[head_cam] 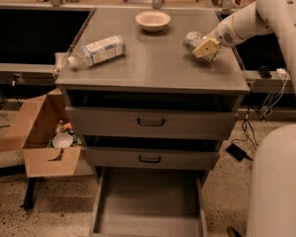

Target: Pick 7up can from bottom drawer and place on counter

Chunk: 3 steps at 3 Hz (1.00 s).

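The 7up can (191,40), silvery with a pale green-white label, lies tilted over the right part of the grey counter (148,68). My gripper (204,48) is opening around the can, its tan finger pad (205,47) across the can's front. The white arm reaches in from the upper right. The bottom drawer (148,204) is pulled out below the cabinet and its grey floor holds nothing.
A clear plastic bottle (94,51) lies on its side at the counter's left edge. A cream bowl (153,19) sits at the back centre. Two shut drawers with dark handles (150,122) face me. An open cardboard box (42,132) stands on the floor at the left. Cables hang at the right.
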Tool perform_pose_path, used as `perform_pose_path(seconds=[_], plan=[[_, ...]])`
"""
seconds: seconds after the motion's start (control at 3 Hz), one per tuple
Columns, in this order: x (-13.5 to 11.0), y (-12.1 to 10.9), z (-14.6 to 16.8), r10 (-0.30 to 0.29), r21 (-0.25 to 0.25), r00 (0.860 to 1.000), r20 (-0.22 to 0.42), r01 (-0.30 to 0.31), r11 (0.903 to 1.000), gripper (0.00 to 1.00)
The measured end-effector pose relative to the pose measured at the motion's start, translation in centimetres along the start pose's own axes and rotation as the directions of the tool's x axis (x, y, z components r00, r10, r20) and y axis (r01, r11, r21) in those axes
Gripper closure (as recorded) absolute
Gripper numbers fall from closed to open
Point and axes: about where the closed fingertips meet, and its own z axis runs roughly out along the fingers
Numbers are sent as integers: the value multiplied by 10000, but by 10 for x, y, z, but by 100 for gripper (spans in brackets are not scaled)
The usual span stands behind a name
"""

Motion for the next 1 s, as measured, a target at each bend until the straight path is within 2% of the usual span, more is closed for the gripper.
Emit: perform_pose_path(seconds=[0.67,1.0], plan=[[0,0,0,0,-1,10000,0,0,10000,4],[0,0,0,0,-2,10000,-1,0,10000,0]])
